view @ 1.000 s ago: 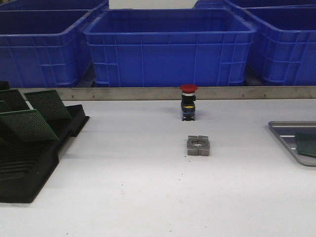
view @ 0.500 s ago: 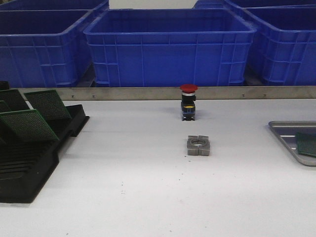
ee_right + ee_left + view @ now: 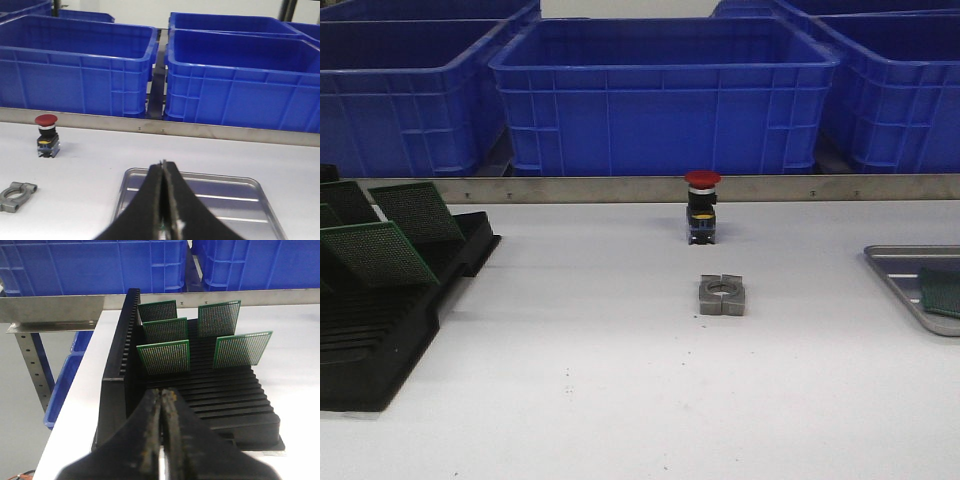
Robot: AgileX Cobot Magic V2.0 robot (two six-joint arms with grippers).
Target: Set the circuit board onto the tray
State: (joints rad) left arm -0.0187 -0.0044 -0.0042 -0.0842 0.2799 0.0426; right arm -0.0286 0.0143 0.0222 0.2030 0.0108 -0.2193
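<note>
1. The left claw (image 3: 161, 405) has its two dark fingers pressed together with nothing between them, hanging over the near edge of the black slotted rack (image 3: 225, 405).
2. Five green circuit boards stand upright in the rack's slots in the left wrist view; the closest one (image 3: 164, 357) sits just beyond the fingertips, another (image 3: 243, 349) stands further along the same rack.
3. In the front view the rack (image 3: 380, 320) lies at the left edge of the white tabletop (image 3: 620, 400), with boards leaning in it (image 3: 375, 255).
4. The right claw (image 3: 162, 172) is also closed, fingers together, poised over the near rim of the tray (image 3: 200, 192); a small green sliver shows low between the fingers, but I cannot tell what it is.
5. The tray (image 3: 890, 262) sits at the right edge of the tabletop in the front view, and a circuit board (image 3: 942, 292) already lies flat inside it, partly cut off by the frame.
6. Near the middle of the tabletop rests a grey metal block (image 3: 722, 295) with a round hole; behind it stands a red-capped push button (image 3: 701, 207).
7. Large blue bins (image 3: 665, 95) line the far side beyond a metal rail.
</note>
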